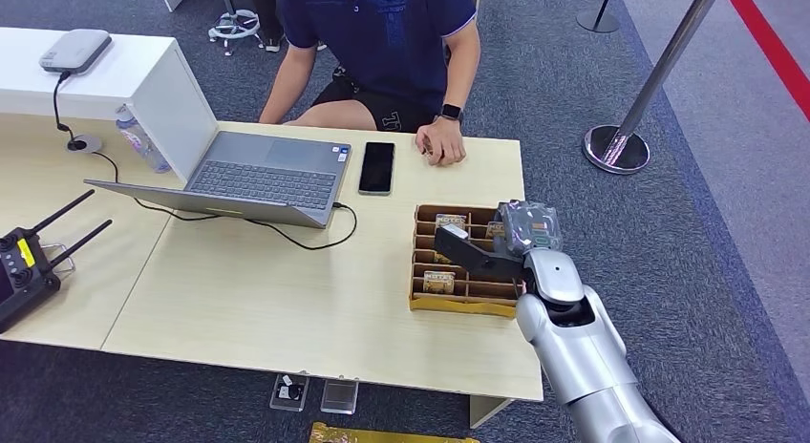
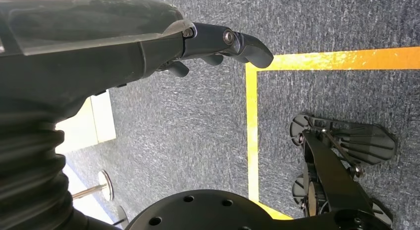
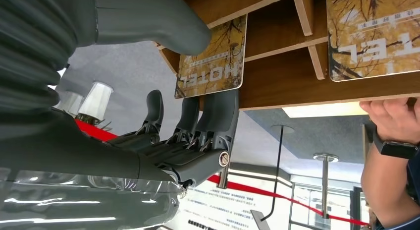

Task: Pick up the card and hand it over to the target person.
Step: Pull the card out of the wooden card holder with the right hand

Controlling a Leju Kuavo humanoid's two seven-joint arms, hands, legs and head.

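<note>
Over the card box (image 1: 463,295) at the worktop's (image 1: 287,300) right end – my right hand (image 3: 198,116) pinches a card (image 3: 213,59).
Thumb on the card's printed face, fingers (image 3: 218,113) behind it, card standing in a box slot beside a second card (image 3: 371,34). Left hand (image 2: 218,44) hangs over the carpet, fingers curled, holding nothing. The person (image 1: 392,42) sits across the worktop – their hand (image 1: 441,142) rests near the phone (image 1: 376,166) and laptop (image 1: 258,176).

A shiny silver right arm (image 1: 578,352) is seen, capped by a dark grey hand (image 1: 478,252); ribbed grey wrist cover (image 3: 25,46), clear plastic wrap, small screws (image 3: 224,158) are spotted.
</note>
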